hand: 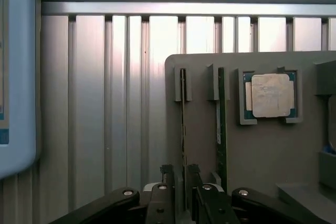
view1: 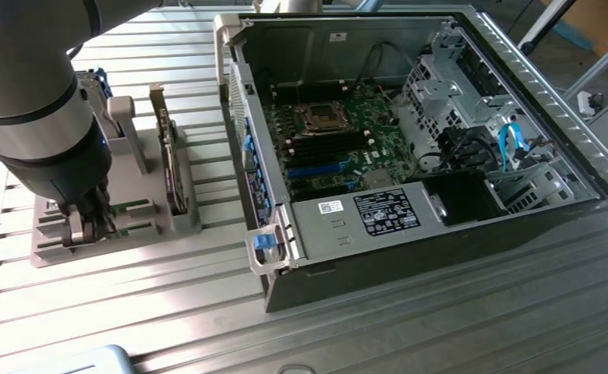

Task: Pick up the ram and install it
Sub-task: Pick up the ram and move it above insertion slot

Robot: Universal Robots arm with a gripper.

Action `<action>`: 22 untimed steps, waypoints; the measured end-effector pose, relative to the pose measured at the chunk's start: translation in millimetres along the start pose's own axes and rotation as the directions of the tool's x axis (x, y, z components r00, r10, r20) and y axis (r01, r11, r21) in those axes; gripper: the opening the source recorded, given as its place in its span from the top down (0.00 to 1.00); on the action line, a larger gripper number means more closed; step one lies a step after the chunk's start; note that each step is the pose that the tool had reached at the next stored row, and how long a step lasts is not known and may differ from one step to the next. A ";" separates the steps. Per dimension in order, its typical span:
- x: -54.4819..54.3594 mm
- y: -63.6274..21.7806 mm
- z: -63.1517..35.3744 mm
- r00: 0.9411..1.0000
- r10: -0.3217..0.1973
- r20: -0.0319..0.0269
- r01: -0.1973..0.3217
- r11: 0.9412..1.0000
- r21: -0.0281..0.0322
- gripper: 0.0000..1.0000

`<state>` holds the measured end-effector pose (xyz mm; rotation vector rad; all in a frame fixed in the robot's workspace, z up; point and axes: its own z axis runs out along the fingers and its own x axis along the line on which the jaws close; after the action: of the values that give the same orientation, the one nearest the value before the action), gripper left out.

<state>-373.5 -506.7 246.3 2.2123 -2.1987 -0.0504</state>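
Gray holder (hand: 202, 129), contents: two ram sticks on edge in adjoining slots, one processor chip (hand: 270, 95) beside them. One gripper (hand: 180, 170), jaws spread astride the ram (hand: 182, 114), the stick nearest the holder's edge; second stick (hand: 220, 129) untouched. The exterior view adds one expansion card (view1: 169, 164) upright in the holder and one open computer case (view1: 387, 257) beside it.

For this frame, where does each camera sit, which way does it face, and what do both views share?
Exterior view: high off the arm, facing down on the slatted table, the open computer case and, at the exterior view's left, the grey holder; the arm and gripper show above the holder.
Wrist view: on the wrist, facing down past the gripper at the holder, onto the ram, edge-on just ahead of the gripper, a second stick beside it and a processor.
Shared: gripper, holder, table.
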 end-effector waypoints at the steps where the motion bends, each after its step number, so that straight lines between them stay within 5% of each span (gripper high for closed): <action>1: 0.4 0.0 1.0 1.000 0.000 0.000 0.000 1.000 0.000 0.76; 22: 0.6 -0.4 10.6 1.000 0.000 0.001 0.000 1.000 0.000 0.76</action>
<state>-373.5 -507.2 235.7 2.2135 -2.1991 -0.0520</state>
